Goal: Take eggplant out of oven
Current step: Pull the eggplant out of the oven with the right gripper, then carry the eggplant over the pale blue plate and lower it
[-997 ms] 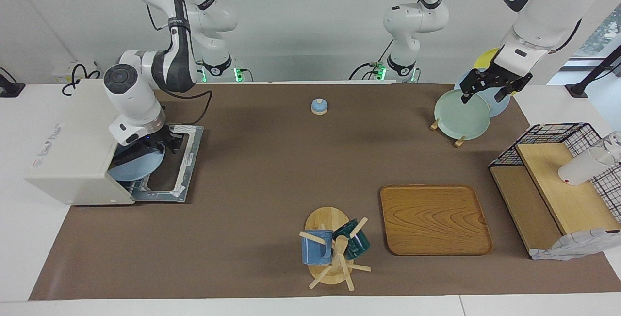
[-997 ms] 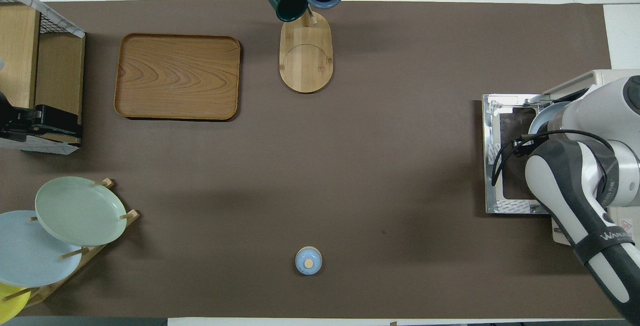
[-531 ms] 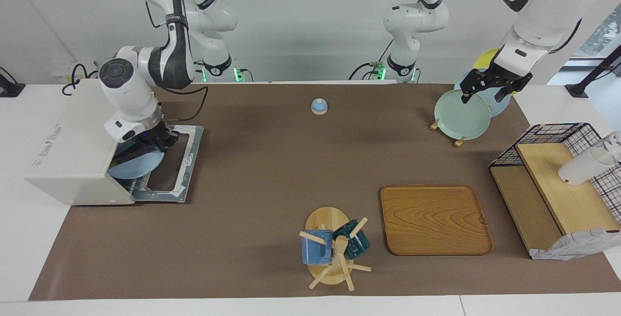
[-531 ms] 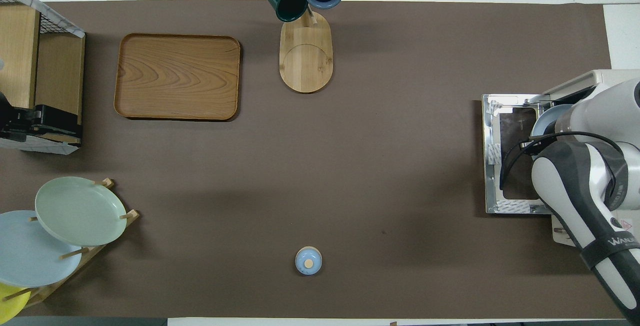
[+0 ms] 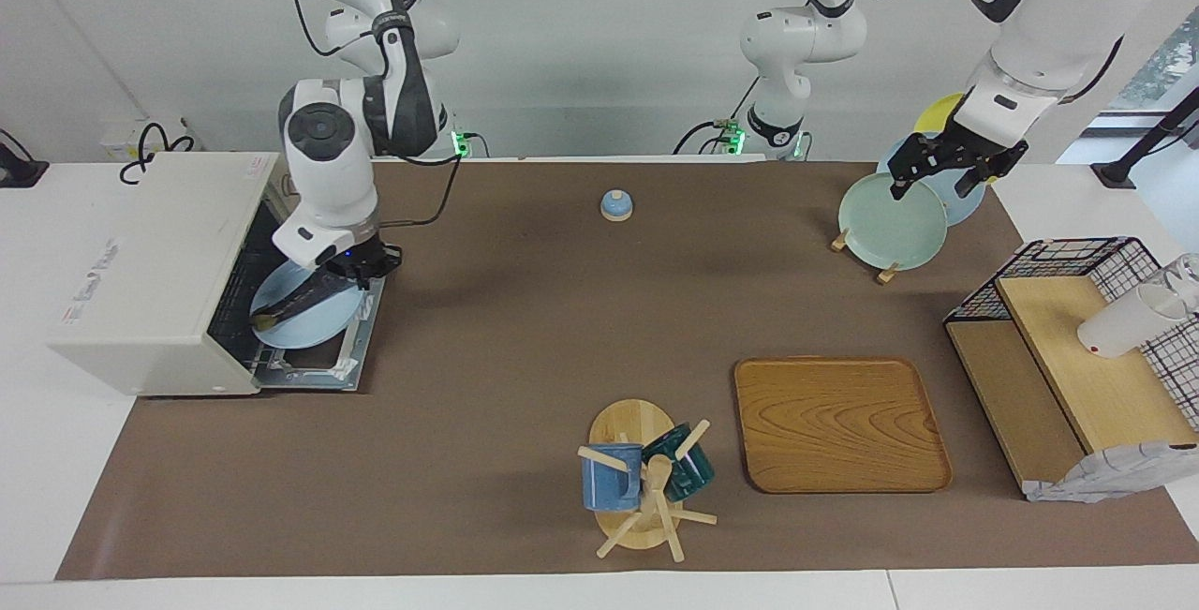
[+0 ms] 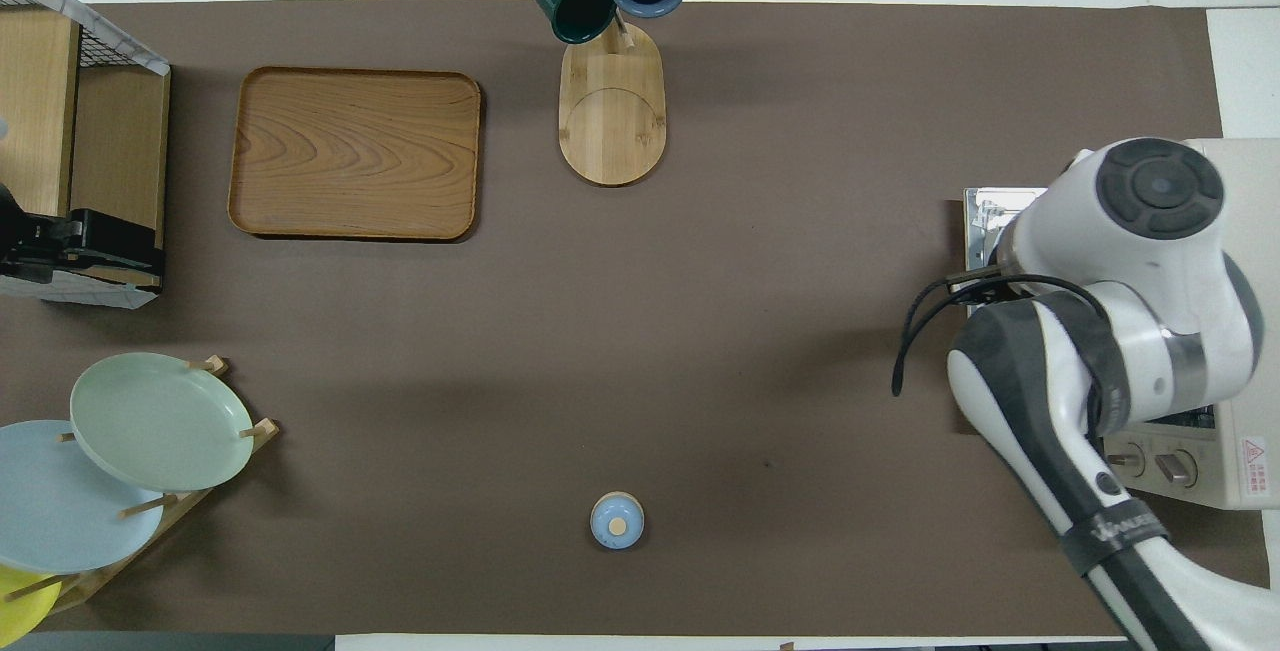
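Note:
The off-white oven point(image 5: 140, 273) stands at the right arm's end of the table with its door point(image 5: 314, 368) folded down flat. A light blue plate point(image 5: 314, 327) lies half out of the oven, over the door. The dark eggplant point(image 5: 298, 303) lies across the plate, its pale stem tip toward the oven. My right gripper point(image 5: 353, 271) is at the plate's outer rim by the eggplant's thick end and appears shut on the plate. In the overhead view my right arm hides plate and eggplant; only the oven point(image 6: 1240, 471) shows. My left gripper point(image 5: 946, 168) waits by the wire basket shelf.
A plate rack with a green plate point(image 5: 890, 221) and a wire basket shelf point(image 5: 1077, 348) with a white cup point(image 5: 1124, 324) stand at the left arm's end. A wooden tray point(image 5: 838, 423), a mug tree point(image 5: 642, 479) and a small blue lidded pot point(image 5: 615, 205) stand mid-table.
My right gripper has drawn back out of the oven toward the table's middle, and the plate came with it. The eggplant now shows. The left arm has not moved.

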Robot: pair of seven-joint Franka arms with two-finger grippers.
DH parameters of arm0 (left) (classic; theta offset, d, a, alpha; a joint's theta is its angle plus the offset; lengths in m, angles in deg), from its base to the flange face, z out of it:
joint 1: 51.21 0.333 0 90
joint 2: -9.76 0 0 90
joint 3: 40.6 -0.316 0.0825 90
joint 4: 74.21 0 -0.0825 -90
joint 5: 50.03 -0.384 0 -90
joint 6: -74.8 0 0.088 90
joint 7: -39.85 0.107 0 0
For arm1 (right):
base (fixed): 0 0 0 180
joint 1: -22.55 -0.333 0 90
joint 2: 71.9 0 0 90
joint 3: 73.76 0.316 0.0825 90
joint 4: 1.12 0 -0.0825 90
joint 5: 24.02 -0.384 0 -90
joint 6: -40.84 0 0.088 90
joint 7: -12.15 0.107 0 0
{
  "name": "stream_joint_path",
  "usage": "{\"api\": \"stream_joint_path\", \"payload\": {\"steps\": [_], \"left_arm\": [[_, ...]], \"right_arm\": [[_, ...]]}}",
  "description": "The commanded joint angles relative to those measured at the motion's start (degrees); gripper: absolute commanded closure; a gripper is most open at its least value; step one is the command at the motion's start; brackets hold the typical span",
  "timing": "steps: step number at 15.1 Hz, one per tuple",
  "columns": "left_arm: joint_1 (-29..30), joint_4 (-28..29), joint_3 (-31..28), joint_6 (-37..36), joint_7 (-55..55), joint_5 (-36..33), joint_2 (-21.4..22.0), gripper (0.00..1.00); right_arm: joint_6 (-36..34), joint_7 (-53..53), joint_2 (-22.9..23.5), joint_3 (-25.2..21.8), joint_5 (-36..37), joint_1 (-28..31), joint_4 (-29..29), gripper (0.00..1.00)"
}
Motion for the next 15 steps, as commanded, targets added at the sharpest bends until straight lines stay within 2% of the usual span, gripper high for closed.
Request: {"api": "stream_joint_path", "payload": {"steps": [1, 3, 6, 8, 12, 15], "left_arm": [[0.9, -0.4, 0.7, -0.3, 0.4, -0.9, 0.3, 0.0], [0.9, -0.4, 0.7, 0.0, 0.5, -0.9, 0.2, 0.0], [0.9, -0.4, 0.7, 0.4, 0.4, -0.9, 0.2, 0.0], [1.0, -0.4, 0.7, 0.7, 0.2, -0.9, 0.2, 0.0], [1.0, -0.4, 0.5, 0.7, 0.1, -0.9, 0.2, 0.0], [1.1, -0.4, 0.5, 1.4, 0.1, -0.9, 0.2, 0.0]], "right_arm": [[-1.0, 7.5, 0.7, 0.2, 1.5, -5.2, 1.5, 1.0], [-3.1, 12.3, 2.1, 0.2, 1.4, -9.6, 4.9, 1.0], [-15.7, 18.6, 11.6, 0.3, 0.5, -15.2, 22.6, 1.0], [-20.2, 24.3, 18.3, 0.3, -0.2, -19.8, 32.7, 1.0], [-16.5, 39.9, 26.6, 0.9, -1.1, -26.9, 38.6, 1.0], [-15.0, 42.9, 29.4, 3.0, -3.3, -27.3, 43.0, 1.0]]}}
